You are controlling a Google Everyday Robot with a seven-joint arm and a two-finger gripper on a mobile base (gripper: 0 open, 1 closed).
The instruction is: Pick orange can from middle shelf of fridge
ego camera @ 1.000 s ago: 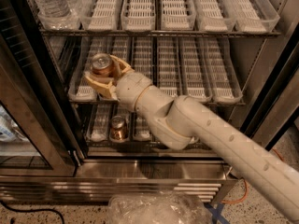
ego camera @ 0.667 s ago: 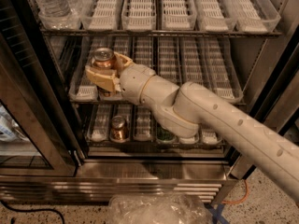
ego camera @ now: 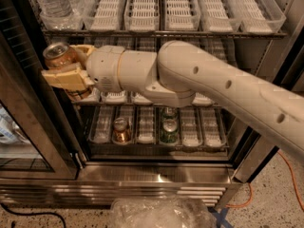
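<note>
The orange can [ego camera: 58, 54], coppery with a silver top, is held between the tan fingers [ego camera: 64, 76] of my gripper [ego camera: 62, 61]. The gripper is shut on the can at the left, in front of the fridge's door frame and forward of the middle shelf [ego camera: 204, 99]. The can tilts slightly and touches no tray. My large cream arm [ego camera: 204, 80] crosses the view from the right and hides most of the middle shelf's ribbed lane trays. The fridge [ego camera: 156, 174] stands open with its shiny steel base below.
The dark-framed glass door [ego camera: 28, 127] stands open at the left, close to the gripper. Water bottles [ego camera: 52, 1] stand on the top shelf's left. The bottom shelf holds another coppery can [ego camera: 121, 129] and two green cans [ego camera: 168, 127]. A crumpled clear plastic bag [ego camera: 161, 213] lies on the floor.
The gripper, with the orange can in it, has come back out of the middle shelf toward the camera and to the left. The arm now fills much more of the view.
</note>
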